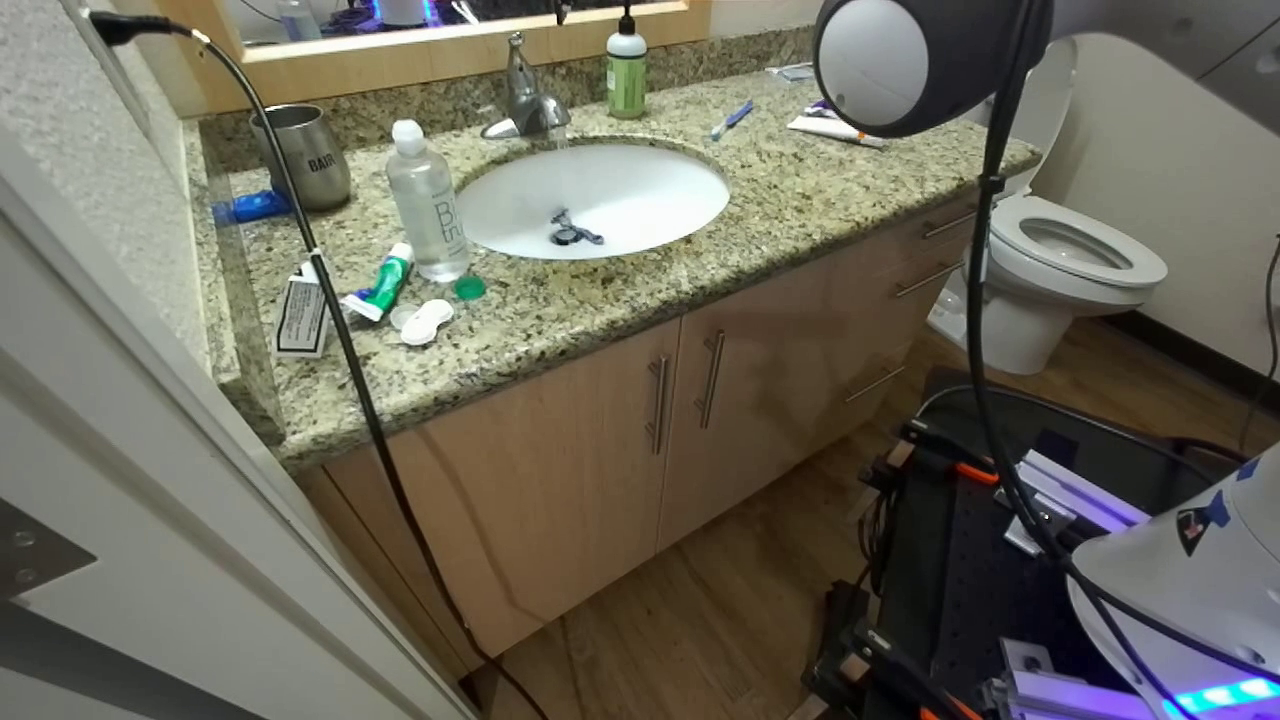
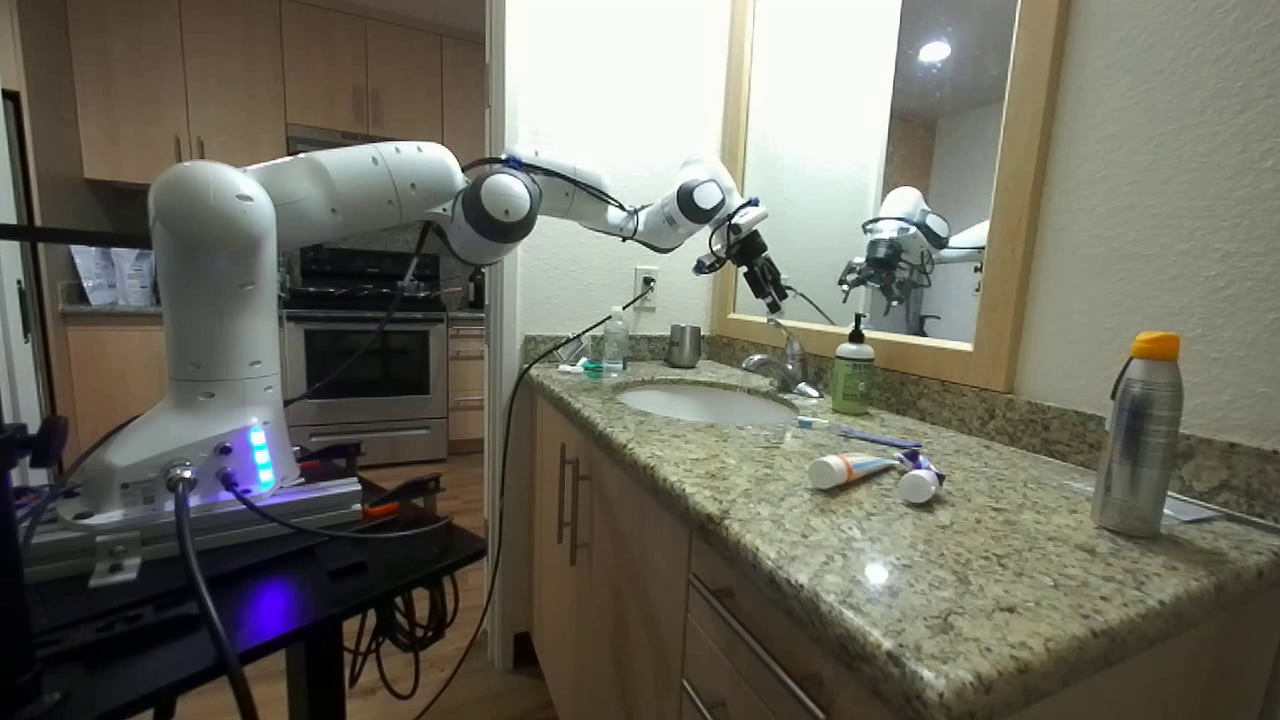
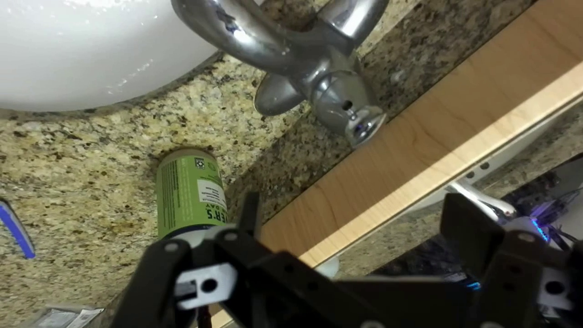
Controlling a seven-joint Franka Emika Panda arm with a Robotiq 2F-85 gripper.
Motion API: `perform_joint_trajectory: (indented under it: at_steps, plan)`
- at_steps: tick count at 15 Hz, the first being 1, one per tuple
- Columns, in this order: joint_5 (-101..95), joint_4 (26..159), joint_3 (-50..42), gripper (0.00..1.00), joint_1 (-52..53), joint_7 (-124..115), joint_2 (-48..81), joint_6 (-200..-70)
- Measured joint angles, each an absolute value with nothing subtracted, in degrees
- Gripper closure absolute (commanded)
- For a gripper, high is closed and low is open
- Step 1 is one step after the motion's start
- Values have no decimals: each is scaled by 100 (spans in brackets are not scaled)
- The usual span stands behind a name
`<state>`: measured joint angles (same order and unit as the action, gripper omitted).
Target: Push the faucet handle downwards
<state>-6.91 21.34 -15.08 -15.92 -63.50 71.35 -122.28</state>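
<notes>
The faucet handle [image 1: 516,45] is a short dark silver lever on top of the small curved faucet [image 1: 525,95], which stands behind the white oval basin [image 1: 650,190]. A thin stream of water runs from the spout. The handle also shows in an exterior view [image 2: 783,326] and in the wrist view [image 3: 364,125]. My gripper [image 3: 360,218] is open, its two black fingers wide apart with nothing between them. In an exterior view the gripper [image 2: 772,305] points down just above the handle, close to the mirror. Neither finger touches the handle.
A green soap bottle [image 2: 853,375] stands beside the faucet, close to one finger in the wrist view. The framed mirror [image 2: 850,330] rises behind. A clear bottle [image 1: 428,205], a metal mug [image 1: 310,160], toothpaste tubes and a toothbrush [image 1: 732,120] are on the granite counter.
</notes>
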Motion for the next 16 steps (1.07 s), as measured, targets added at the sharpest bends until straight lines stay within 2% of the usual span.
perform_joint_trajectory:
  at_steps: [10,16]
  plan:
    - [-687,2225,-1388,0,-1590,-6148,7126,-11364]
    - [-709,2310,-1430,0,-1596,-5992,7068,-10345]
